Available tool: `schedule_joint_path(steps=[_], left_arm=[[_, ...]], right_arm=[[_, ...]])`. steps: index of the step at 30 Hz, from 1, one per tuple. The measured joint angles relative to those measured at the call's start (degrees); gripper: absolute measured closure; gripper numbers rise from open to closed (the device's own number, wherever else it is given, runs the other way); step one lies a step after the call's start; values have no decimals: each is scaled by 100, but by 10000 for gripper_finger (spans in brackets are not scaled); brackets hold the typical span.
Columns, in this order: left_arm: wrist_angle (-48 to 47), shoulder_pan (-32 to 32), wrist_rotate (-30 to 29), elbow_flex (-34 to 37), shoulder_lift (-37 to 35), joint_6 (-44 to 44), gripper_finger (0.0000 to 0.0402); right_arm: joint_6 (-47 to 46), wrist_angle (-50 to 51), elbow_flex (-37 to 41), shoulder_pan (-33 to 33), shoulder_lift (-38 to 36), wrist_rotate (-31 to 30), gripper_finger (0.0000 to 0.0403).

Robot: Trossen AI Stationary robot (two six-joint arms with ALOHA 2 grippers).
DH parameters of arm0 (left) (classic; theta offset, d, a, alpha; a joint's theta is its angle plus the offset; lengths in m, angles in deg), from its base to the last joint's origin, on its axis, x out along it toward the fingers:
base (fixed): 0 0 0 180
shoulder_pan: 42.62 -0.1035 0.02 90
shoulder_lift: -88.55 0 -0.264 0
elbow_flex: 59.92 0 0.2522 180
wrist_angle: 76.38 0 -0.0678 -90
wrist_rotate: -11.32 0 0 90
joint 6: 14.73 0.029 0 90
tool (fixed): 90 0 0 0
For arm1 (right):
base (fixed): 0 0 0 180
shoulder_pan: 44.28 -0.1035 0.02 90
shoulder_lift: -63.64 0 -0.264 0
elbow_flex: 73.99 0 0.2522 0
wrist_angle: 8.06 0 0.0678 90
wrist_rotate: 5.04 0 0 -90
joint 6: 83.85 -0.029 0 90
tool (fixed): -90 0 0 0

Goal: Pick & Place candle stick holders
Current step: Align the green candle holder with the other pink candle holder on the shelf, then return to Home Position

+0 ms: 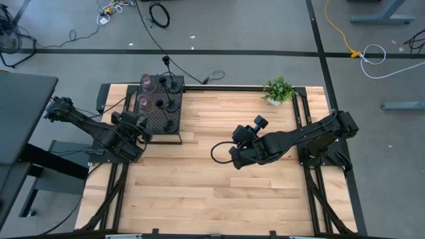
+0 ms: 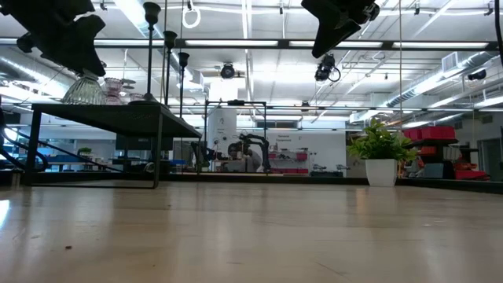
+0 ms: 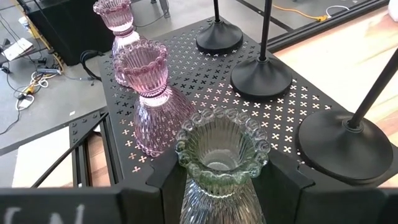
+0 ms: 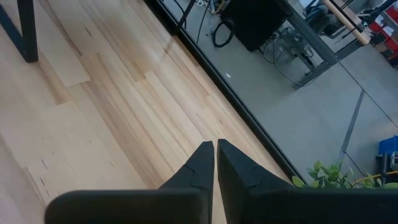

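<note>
A clear-green holder sits between the left gripper's parted fingers, atop the black stand. A pink holder stands just beside; lifting crookedly could topple it. The right gripper hangs shut and empty over the table.

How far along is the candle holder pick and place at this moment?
Nothing looks moved yet: no holder stands on the wooden table. In hand: the left gripper has its fingers on either side of the clear-green glass holder on the black mesh stand; whether it is lifted cannot be told. Left: two pink glass holders and three black stem holders. The right gripper hangs shut and empty over the table.
</note>
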Motion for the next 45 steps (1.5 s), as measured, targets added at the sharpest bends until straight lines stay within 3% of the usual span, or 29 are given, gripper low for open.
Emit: schedule_joint_path(steps=[4,14,26,39,45], left_arm=[[-1,0,39,0,-4,-4,222],[-1,-2,89,0,-4,66,150],[-1,-2,56,-219,-4,127,148],[1,136,-6,-1316,-4,1732,149],[620,718,68,-1573,-10,2984,149]], right_arm=[[0,0,0,0,0,-1,381],[0,1,0,-1,0,-9,381],[0,2,0,0,0,-7,381],[0,9,0,-1,0,1,381],[37,25,0,-2,0,-78,381]])
